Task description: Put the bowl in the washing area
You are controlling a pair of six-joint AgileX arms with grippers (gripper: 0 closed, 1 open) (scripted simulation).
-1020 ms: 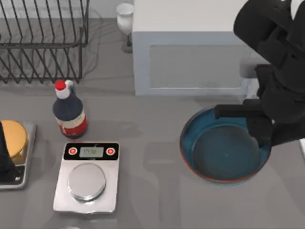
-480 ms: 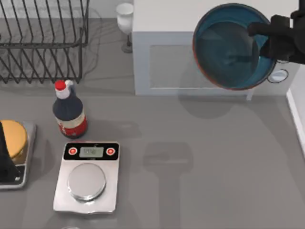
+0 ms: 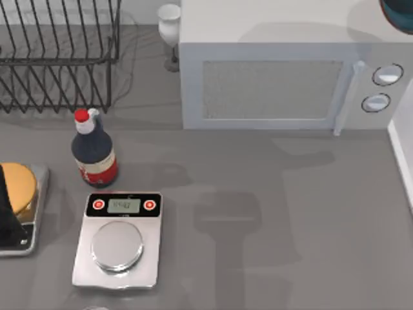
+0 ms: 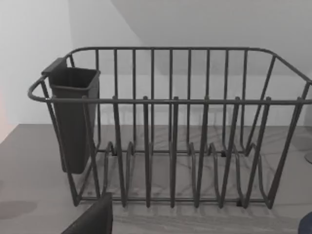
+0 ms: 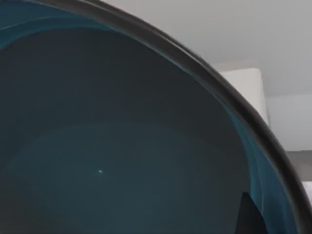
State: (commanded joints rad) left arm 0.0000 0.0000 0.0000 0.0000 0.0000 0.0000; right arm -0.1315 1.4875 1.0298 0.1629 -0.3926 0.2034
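Right claw's grip can't be told, though the bowl (image 5: pixel 122 146) fills its wrist view and peeks in at one o'clock above the microwave (image 3: pixel 277 77): carrying step, next probably lowering it into the washing area.

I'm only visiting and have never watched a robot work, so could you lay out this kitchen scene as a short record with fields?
bowl: teal-blue inside, sliver at the top view's upper right corner, above the microwave; seen close up in the right wrist view
dish rack: dark wire, upper left of table, nothing in its slots
goblet: small, white, between rack and microwave
bottle: dark, red cap, upright near the scale
kitchen scale: front left of table
task state: bowl not yet put down
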